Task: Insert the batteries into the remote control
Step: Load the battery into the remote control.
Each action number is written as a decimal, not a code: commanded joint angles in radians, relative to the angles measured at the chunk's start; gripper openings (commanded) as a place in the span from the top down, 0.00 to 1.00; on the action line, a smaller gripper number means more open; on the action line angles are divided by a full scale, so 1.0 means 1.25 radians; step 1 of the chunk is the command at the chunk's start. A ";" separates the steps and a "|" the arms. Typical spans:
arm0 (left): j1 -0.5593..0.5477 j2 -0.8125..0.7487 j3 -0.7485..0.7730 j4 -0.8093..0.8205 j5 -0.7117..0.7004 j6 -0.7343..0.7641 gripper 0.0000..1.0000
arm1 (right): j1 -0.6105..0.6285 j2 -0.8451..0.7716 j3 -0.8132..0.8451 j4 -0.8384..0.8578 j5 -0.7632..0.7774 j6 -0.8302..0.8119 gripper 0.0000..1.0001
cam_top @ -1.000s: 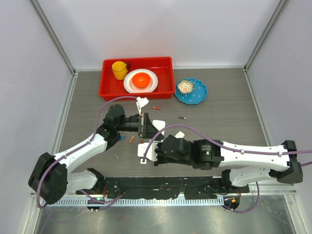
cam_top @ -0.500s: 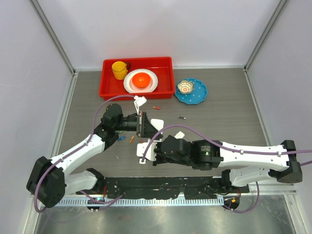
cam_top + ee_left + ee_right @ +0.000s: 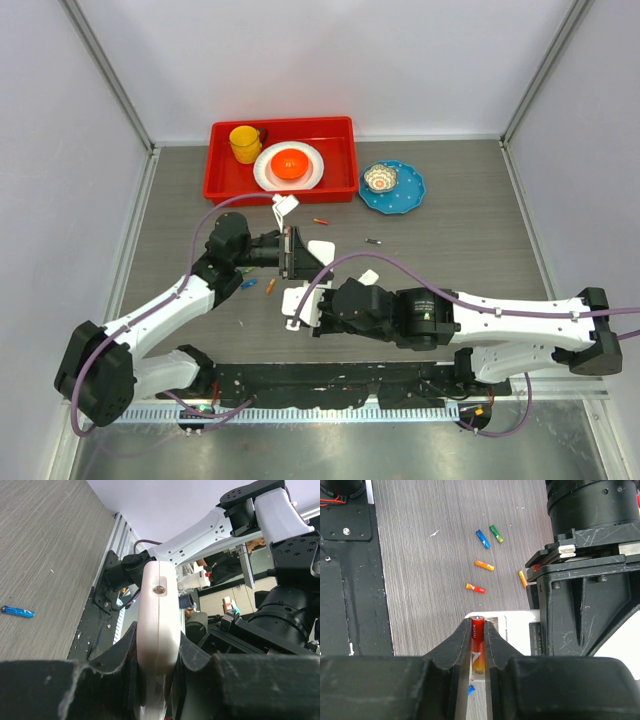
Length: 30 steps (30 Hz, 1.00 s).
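My left gripper (image 3: 289,256) (image 3: 157,652) is shut on the white remote control (image 3: 158,610), holding it edge-on with its end toward the right arm. The remote's white back (image 3: 517,630) (image 3: 296,302) shows in the right wrist view. My right gripper (image 3: 312,312) (image 3: 478,642) is opening around a red-orange battery (image 3: 477,647) that lies along the slot at the remote's edge. Loose batteries lie on the table: blue (image 3: 483,538) (image 3: 17,611), green (image 3: 496,533), orange (image 3: 484,565) (image 3: 270,286) and red-orange (image 3: 475,588).
A red tray (image 3: 220,186) at the back holds a yellow cup (image 3: 244,143) and a white plate with an orange bowl (image 3: 290,164). A blue plate (image 3: 410,196) carries a small bowl (image 3: 380,179). White flat pieces (image 3: 322,252) (image 3: 368,276) and stray batteries (image 3: 320,220) (image 3: 373,241) lie nearby.
Both grippers and the remote have shifted slightly away from the arm bases. The left grip is unchanged; the right gripper has opened slightly.
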 commanded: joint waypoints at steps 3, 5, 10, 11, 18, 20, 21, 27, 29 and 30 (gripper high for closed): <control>0.001 -0.013 0.024 0.101 -0.001 -0.091 1.00 | 0.000 0.005 -0.042 -0.083 0.037 0.040 0.79; 0.001 -0.011 0.022 0.097 -0.003 -0.090 1.00 | 0.000 0.003 -0.042 -0.077 0.045 0.045 0.77; 0.000 -0.011 0.017 0.089 -0.009 -0.087 1.00 | 0.000 0.007 -0.043 -0.066 0.065 0.054 0.75; -0.001 -0.011 0.017 0.083 -0.010 -0.086 1.00 | 0.000 0.007 -0.044 -0.061 0.072 0.055 0.75; -0.001 -0.007 0.014 0.055 -0.015 -0.065 1.00 | 0.000 -0.005 -0.045 -0.036 0.097 0.061 0.67; -0.001 -0.005 0.012 0.052 -0.017 -0.063 1.00 | -0.002 -0.009 -0.044 -0.024 0.106 0.065 0.64; -0.001 -0.004 0.010 0.055 -0.015 -0.061 1.00 | 0.000 -0.011 -0.044 -0.023 0.109 0.065 0.64; -0.003 0.001 0.005 0.046 -0.017 -0.050 1.00 | -0.002 -0.025 -0.049 -0.003 0.118 0.067 0.59; -0.004 0.006 0.004 0.044 -0.018 -0.047 1.00 | -0.002 -0.030 -0.048 0.003 0.124 0.067 0.57; -0.004 0.007 0.003 0.044 -0.017 -0.047 1.00 | 0.000 -0.031 -0.049 0.002 0.124 0.067 0.56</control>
